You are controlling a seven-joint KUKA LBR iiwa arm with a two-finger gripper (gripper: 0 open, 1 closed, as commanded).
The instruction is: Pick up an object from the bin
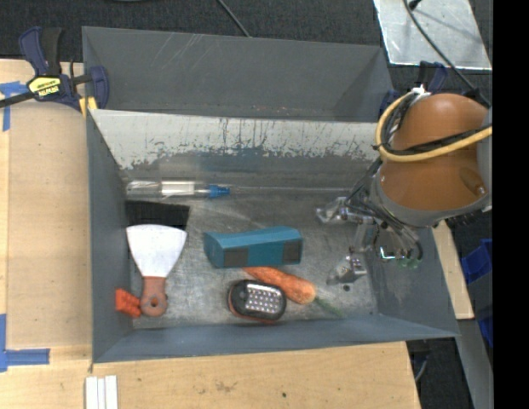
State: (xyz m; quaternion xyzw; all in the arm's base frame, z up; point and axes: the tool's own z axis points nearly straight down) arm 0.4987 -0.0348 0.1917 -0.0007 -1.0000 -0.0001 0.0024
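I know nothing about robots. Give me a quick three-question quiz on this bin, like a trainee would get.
1. True or false: the gripper holds the carrot.
2. Which thing lies along the back wall of the bin? A) carrot B) clear tube C) blue box
3. Fill in: in this view, the gripper hangs over the bin's ____ side.

Key: 1 false; 2 B; 3 right.

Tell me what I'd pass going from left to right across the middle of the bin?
White scraper → blue block → robot's fingers, which are open. I left out the carrot and the black light because they sit nearer the front wall than the block.
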